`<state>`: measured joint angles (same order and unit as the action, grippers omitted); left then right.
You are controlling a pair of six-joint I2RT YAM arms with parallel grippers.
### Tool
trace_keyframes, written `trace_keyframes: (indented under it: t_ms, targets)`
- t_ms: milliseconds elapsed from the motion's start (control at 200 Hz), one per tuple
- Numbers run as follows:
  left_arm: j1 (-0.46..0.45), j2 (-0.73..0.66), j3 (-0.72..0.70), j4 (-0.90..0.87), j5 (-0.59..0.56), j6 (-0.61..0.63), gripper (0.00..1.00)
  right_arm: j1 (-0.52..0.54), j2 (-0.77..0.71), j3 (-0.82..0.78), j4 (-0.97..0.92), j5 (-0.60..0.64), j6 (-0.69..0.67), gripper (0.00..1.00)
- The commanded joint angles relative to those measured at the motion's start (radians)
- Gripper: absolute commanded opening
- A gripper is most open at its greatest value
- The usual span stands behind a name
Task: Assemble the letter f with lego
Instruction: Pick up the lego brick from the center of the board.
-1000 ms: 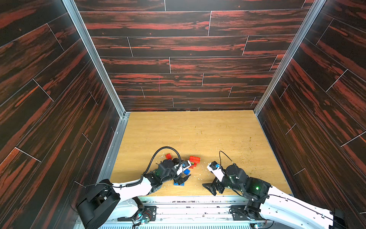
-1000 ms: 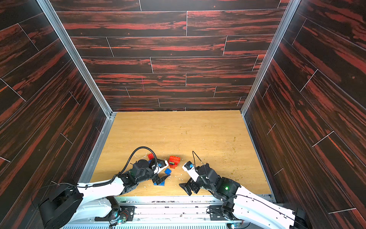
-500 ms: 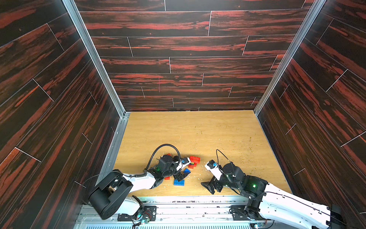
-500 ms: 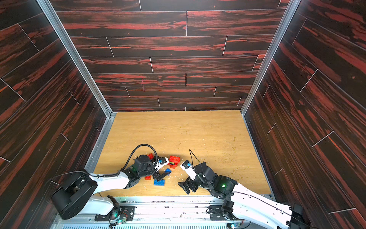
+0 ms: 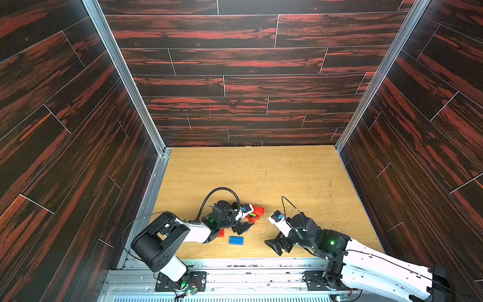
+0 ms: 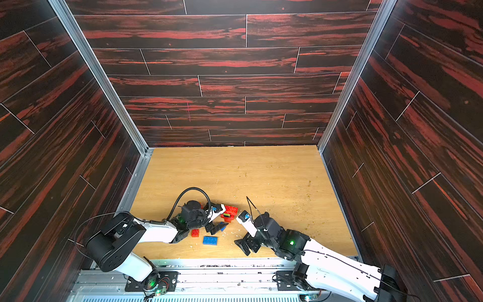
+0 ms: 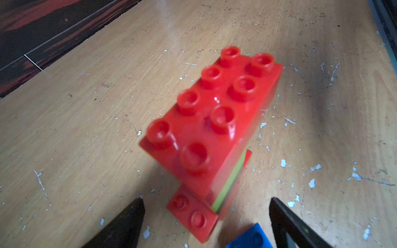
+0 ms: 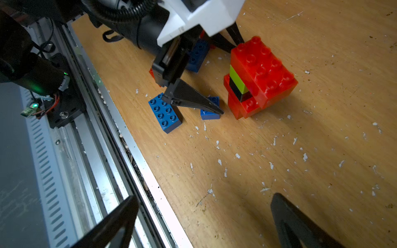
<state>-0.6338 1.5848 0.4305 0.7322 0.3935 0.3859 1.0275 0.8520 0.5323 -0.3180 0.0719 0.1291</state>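
Jaws of the right hand (image 5: 277,245), nearest the front edge of the desk (image 5: 261,177), stand fully apart with nothing between them. It hangs low, much where it was a second ago, with the stack (image 5: 257,212) at its 11 o'clock, near but apart.

At its 9 o'clock the blue oblong (image 5: 236,240) lies flat and is now uncovered. A second ago the left hand (image 5: 241,228) hung over it; since then the left arm has swung round and the hand has turned toward the stack. A small red brick (image 5: 221,232) lies beside the left arm, at 10 o'clock of the oblong.

The left hand is also wide open, barely narrower than before, and holds nothing. A small blue brick (image 8: 210,116) sits just beside one finger.

Farther back, at this hand's 1 o'clock, the stack rests on the desk: red bricks with a lime and a black one showing at one end. In the left wrist view its low red end lies about between the fingertips, touching neither as far as I can tell.

So no brick was picked up; the oblong has been left and the stack looks to be the new aim. The f seems unfinished, with several bricks loose. The left hand probably needs to advance a little toward 1 o'clock before closing.
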Motion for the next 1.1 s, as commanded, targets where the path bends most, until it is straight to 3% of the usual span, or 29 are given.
trace_keyframes:
  t_ms: [0, 406, 1092]
  targets:
    - [0.006, -0.003, 0.016, 0.043, 0.042, 0.011, 0.92, 0.012, 0.007, 0.023, -0.021, 0.009, -0.008, 0.98]
    - [0.009, 0.025, 0.046, 0.016, 0.066, 0.026, 0.91, 0.016, 0.012, 0.045, -0.036, 0.005, -0.005, 0.98]
    - [0.01, 0.096, 0.1, 0.049, 0.009, -0.009, 0.9, 0.031, 0.028, 0.056, -0.055, 0.022, -0.001, 0.99]
